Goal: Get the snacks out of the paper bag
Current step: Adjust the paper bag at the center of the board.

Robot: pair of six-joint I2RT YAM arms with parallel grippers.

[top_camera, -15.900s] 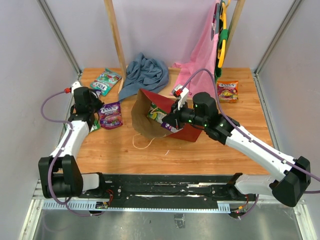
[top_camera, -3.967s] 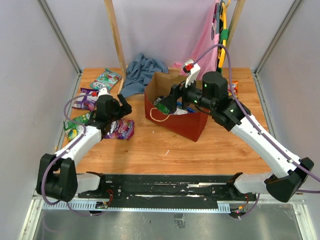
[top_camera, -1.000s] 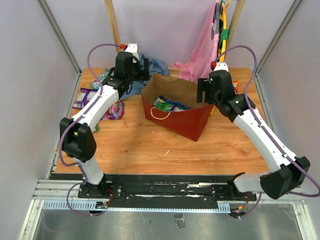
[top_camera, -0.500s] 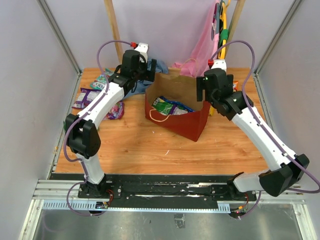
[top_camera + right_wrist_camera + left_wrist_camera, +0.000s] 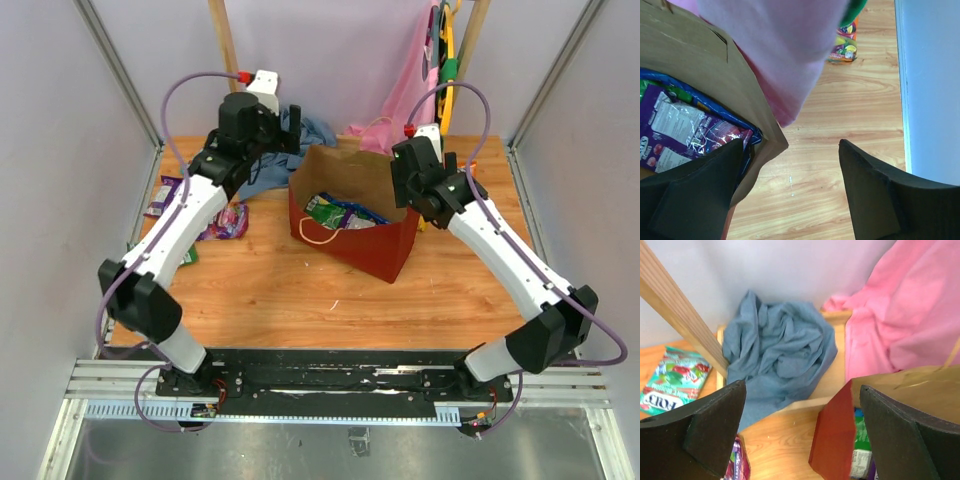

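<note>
While hanging wide-jawed and empty — right gripper [image 5: 790, 165] at the right rim of the paper bag [image 5: 375, 245], left gripper [image 5: 802, 390] off its far-left corner — facing snacks [image 5: 675, 125] lying nearer the right.

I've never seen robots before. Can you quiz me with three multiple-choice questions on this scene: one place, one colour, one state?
1. Where is the blue-grey cloth? A) inside the paper bag B) behind the bag's back-left corner C) on the floor
2. What colour is the bag's outside? A) white B) green C) red
3. How is the left gripper? A) open, empty B) shut on a packet C) shut on the cloth
Answers: B, it lies heaped beyond that corner; C, the outer wall is red; A, its jaws stand wide apart, gripping nothing.
</note>
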